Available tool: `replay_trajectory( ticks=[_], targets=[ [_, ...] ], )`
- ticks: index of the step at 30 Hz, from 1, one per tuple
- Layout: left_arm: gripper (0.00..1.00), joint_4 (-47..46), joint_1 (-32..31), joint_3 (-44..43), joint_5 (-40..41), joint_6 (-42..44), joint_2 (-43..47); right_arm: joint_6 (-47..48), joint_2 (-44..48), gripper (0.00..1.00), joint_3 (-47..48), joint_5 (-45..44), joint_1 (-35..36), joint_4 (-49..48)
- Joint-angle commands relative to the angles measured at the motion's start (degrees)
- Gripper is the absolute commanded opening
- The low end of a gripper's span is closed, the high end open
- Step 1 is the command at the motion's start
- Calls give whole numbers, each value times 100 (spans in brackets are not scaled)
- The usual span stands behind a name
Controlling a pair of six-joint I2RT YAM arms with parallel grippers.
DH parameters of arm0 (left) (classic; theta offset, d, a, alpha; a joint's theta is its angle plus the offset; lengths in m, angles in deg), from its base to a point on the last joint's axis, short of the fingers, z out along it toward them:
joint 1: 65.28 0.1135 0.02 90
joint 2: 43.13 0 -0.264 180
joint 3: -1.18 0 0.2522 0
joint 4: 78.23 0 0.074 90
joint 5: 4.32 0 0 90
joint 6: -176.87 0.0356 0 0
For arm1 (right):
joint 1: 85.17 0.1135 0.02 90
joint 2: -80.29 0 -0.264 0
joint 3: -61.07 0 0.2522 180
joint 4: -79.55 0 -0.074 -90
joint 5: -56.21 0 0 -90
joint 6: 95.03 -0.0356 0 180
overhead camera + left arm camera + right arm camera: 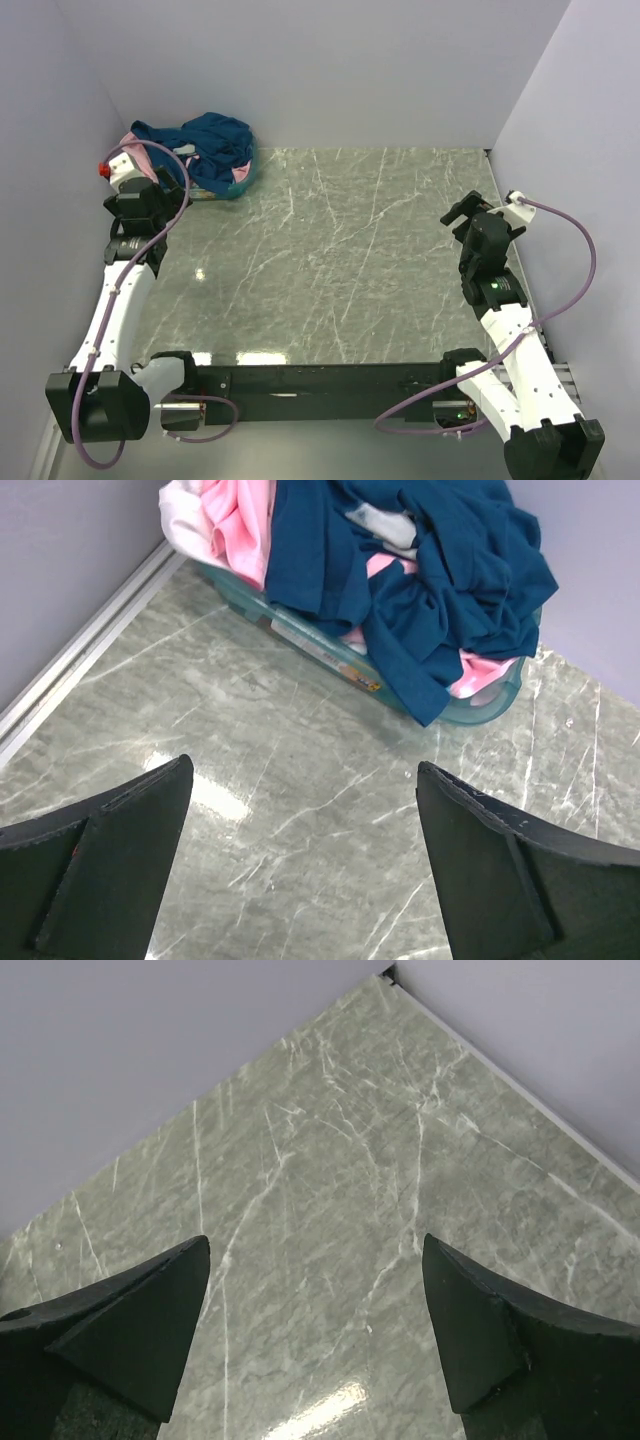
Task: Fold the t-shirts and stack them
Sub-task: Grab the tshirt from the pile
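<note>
The t-shirts lie in a loose heap in a teal basket [243, 180] at the table's far left corner. A dark navy shirt [212, 142] drapes over the top, with a pink one [150, 156] beneath it. The left wrist view shows the navy shirt [430, 570], the pink shirt [240, 525], a pale one [185, 515] and the basket's rim [490, 705]. My left gripper [305, 763] hovers open just short of the basket, holding nothing. At the right side, my right gripper [458, 212] is open over bare marble, also empty [316, 1240].
Pale walls close the green marble table [330, 250] in at the back, left and right. The back right corner [388, 974] lies ahead of the right gripper. A black rail [320, 380] with both arm bases runs along the near edge.
</note>
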Motion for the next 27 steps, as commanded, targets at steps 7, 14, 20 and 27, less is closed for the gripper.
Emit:
replay_trajectory(
  ticks=[7, 14, 20, 27],
  targets=[
    [99, -103, -6, 14, 239, -340, -117, 277, -251, 93, 271, 468, 33, 197],
    [99, -481, 2, -144, -402, -148, -485, 189, -278, 93, 271, 582, 24, 162],
    [99, -403, 2, -1372, -333, 424, -1819, 75, -374, 93, 183, 854, 24, 179],
    [94, 810, 2, -4086, -937, 670, -4158, -66, -673, 92, 376, 1267, 33, 153]
  ],
)
